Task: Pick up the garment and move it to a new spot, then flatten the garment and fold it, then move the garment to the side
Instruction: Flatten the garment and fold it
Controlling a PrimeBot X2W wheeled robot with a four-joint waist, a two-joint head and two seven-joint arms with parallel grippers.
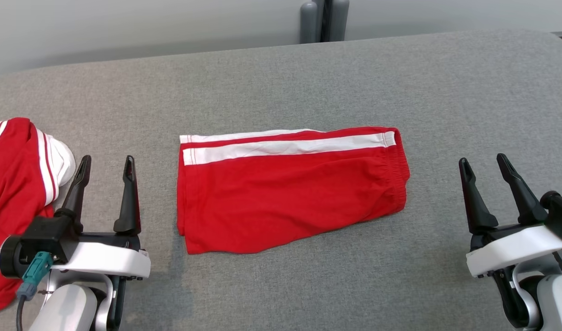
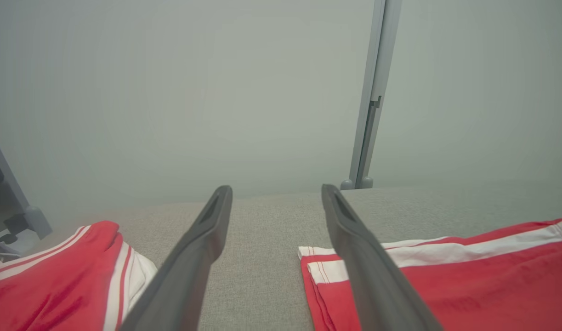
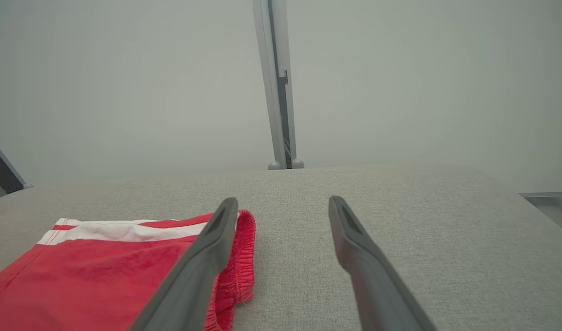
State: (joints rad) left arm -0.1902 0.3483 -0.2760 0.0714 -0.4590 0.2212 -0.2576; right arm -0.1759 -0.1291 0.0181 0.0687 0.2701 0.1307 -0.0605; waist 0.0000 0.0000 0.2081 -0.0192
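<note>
Red shorts (image 1: 290, 193) sit folded mid-frame on the grey table (image 1: 308, 82). They look soft, light and floppy, so you'd best pinch the elastic waistband (image 1: 398, 170) at right. Left pincer (image 1: 107, 162) and right pincer (image 1: 484, 159) both gape wide, holding nothing.

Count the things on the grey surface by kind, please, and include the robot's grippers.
Red garments with white stripes: 2 (folded shorts in the middle, second garment at the left edge)
Grippers: 2 (left gripper, right gripper, both open, holding nothing)
Total: 4
</note>
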